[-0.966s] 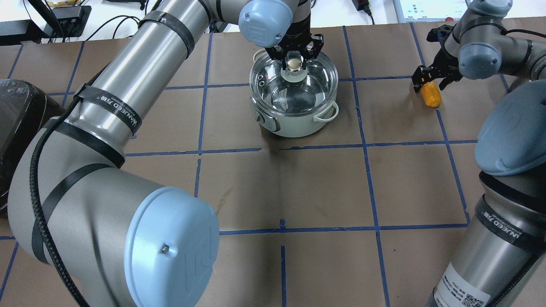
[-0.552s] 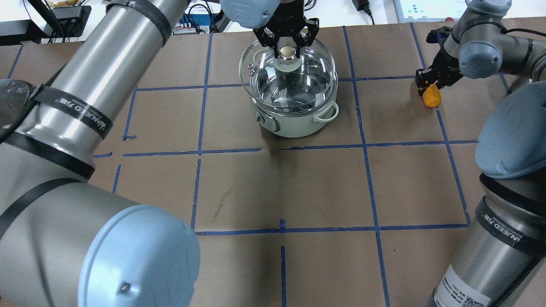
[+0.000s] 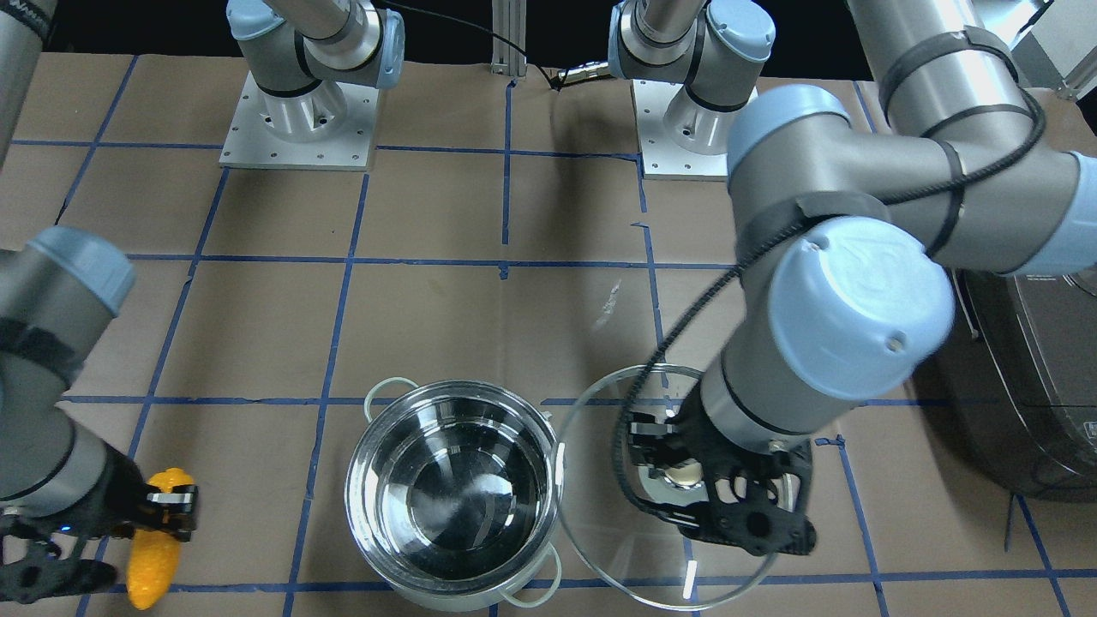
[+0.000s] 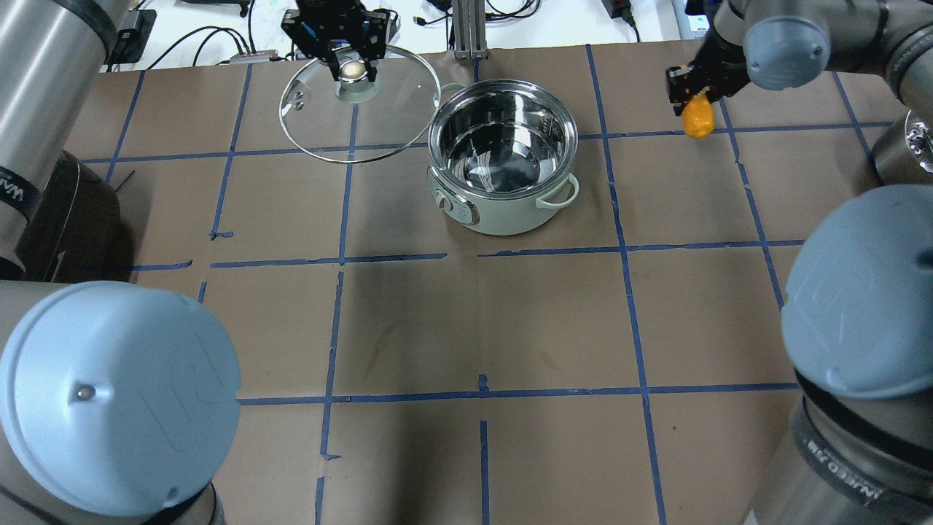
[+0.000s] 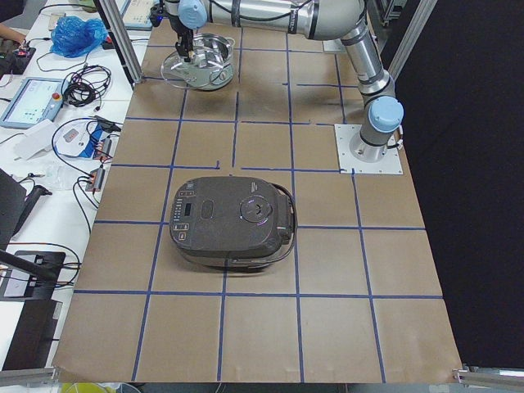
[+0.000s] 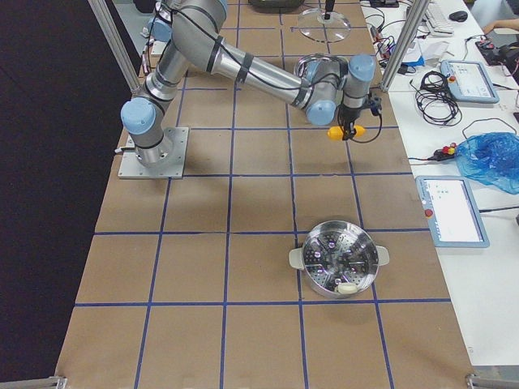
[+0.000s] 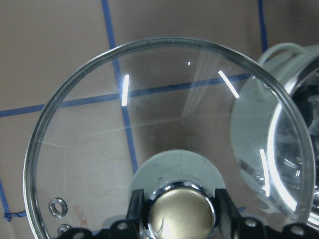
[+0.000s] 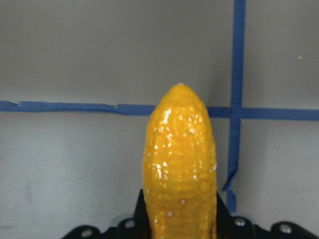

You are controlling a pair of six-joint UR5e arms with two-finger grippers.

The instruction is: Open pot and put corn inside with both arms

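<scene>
The steel pot [image 4: 503, 219] stands open and empty at the table's far middle; it also shows in the front view [image 3: 548, 446]. My left gripper [image 4: 351, 69] is shut on the knob of the glass lid [image 4: 393, 109] and holds the lid above the table just left of the pot. The lid also shows in the front view [image 3: 600, 446] and the left wrist view [image 7: 164, 129]. My right gripper [image 4: 691, 98] is shut on the yellow-orange corn [image 4: 698, 120] and holds it in the air to the pot's right. The corn points out past the fingers [image 8: 180, 164] and also shows in the front view [image 3: 154, 548].
A dark rice cooker [image 4: 65, 211] sits at the table's left side [image 5: 233, 221]. A steel steamer basket [image 6: 340, 259] stands on the table's right end. Cables and devices lie beyond the far edge. Blue tape lines grid the brown table.
My left gripper has lifted the lid off the pot and carried it to the left. My right gripper has shut on the corn and raised it off the table.
</scene>
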